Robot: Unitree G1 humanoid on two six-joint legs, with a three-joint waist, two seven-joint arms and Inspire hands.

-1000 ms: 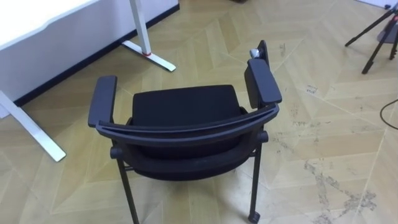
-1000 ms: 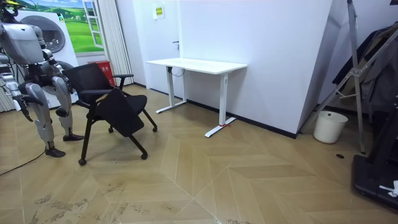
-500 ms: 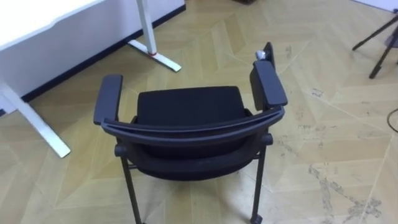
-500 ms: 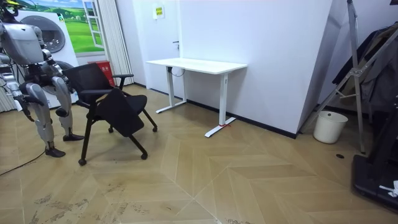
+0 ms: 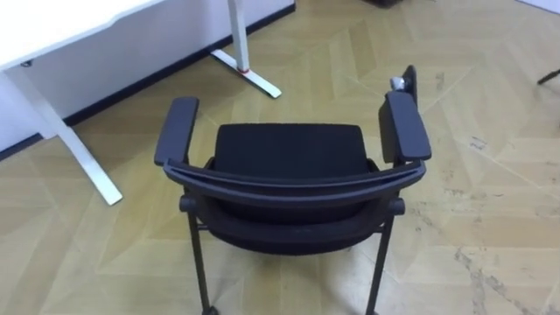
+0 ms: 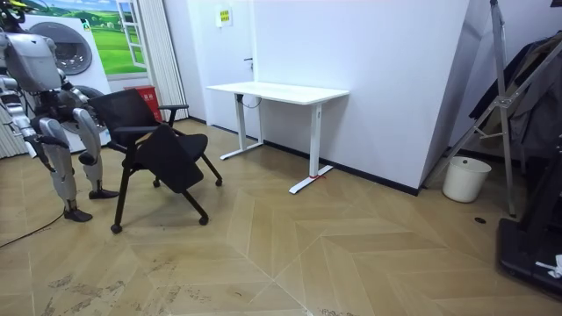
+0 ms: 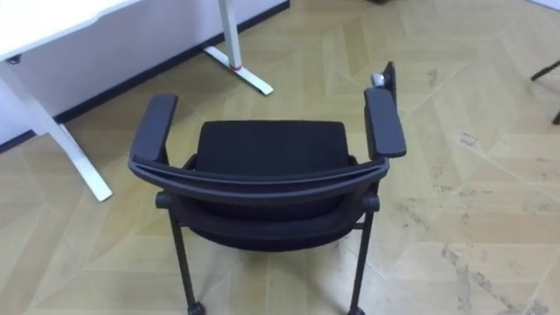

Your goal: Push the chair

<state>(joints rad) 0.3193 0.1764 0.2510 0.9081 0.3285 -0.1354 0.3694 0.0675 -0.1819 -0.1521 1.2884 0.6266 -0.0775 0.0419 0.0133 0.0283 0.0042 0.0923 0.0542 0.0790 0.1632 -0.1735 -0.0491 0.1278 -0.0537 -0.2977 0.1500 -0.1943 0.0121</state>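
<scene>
the chair (image 5: 289, 179) is right below me, its back turned to me. the curved top rail of the backrest (image 5: 293, 185) is the nearest part, with the two rear legs dropping under it to the floor (image 5: 490, 201). past the rail lies the black seat (image 5: 289, 149), facing away from me. a padded armrest runs along each side, the left one (image 5: 176, 129) and the right one (image 5: 406, 127), and a small grey knob (image 5: 398, 82) sits at the far tip of the right one. beyond the chair, ahead and to my left, is the white desk (image 5: 52, 22). its near leg (image 5: 74, 149) stands well apart from the chair, and its far foot (image 5: 254, 77) lies on the boards past the seat. in the room view i stand upright at the left, just behind the chair, with the chair between me and the desk. my right hand (image 6: 29, 145) hangs low at my side, off the chair; i cannot tell how it is set. far to the room view's right a white bin (image 6: 465, 179) stands by the wall.
</scene>
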